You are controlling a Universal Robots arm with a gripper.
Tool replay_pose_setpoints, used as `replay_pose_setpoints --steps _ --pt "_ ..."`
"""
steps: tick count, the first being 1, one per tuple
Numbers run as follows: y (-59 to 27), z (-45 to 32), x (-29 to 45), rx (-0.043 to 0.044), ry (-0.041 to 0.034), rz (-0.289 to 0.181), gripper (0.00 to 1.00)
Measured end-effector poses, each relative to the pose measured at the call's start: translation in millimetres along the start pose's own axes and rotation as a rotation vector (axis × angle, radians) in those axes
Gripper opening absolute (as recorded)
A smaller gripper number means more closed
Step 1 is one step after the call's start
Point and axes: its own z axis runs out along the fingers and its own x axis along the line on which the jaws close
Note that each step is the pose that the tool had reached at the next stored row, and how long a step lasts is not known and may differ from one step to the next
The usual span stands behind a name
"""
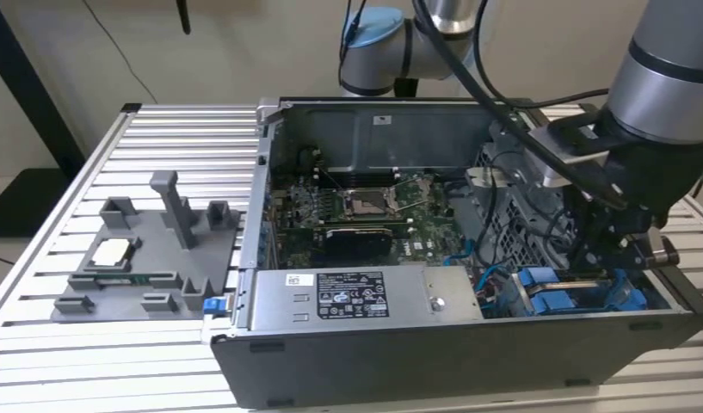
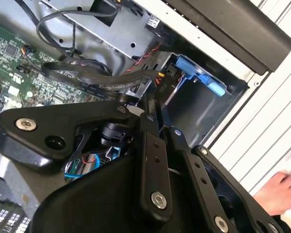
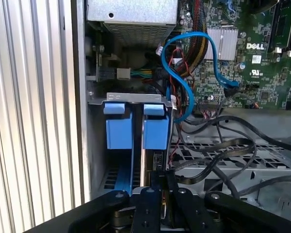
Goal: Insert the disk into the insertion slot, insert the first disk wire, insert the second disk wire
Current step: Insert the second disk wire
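One arm: reaches down into the open computer case point(image 1: 466, 344), at the case's 4 o'clock corner in the exterior view.
Gripper point(image 3: 160, 175): low in the drive bay area, right at the blue rails.
Fingers point(image 2: 146, 145): drawn together, tips not quite meeting; something is probably pinched between them.
Disk point(image 3: 155, 133): standing on edge in its blue frame inside the insertion slot point(image 3: 136, 97), just ahead of the fingertips.
Slot location: exterior view puts the blue bay at 4 o'clock of the case, next to the power-supply box point(image 1: 351, 297).
Cables: blue cable point(image 3: 194, 41) loops from the motherboard point(image 3: 262, 63) down beside the slot; black cables point(image 3: 223, 145) lie over the perforated metal near the gripper.
Fixture tray point(image 1: 144, 258): grey, on the slatted tabletop point(image 1: 179, 138) at 9 o'clock of the case, well apart from the arm.
Person: a hand point(image 2: 281, 191) rests on the tabletop slats just outside the case wall in the second wrist view.
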Motion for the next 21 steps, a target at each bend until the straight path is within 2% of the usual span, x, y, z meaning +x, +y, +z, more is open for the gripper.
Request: replay_pose_setpoints --steps 2,7,14,18,21 --pt "0.1 0.6 -0.1 0.005 0.0003 0.0 0.16" --pt "0.3 0.9 -0.3 0.008 0.0001 0.0 0.16" --pt "2.0 3.2 -0.5 0.0191 0.0005 -0.001 0.16" --pt "5.0 6.5 -0.4 0.0216 0.0018 -0.001 0.16" --pt "6.5 8.0 -0.4 0.0217 -0.0001 -0.001 0.18"
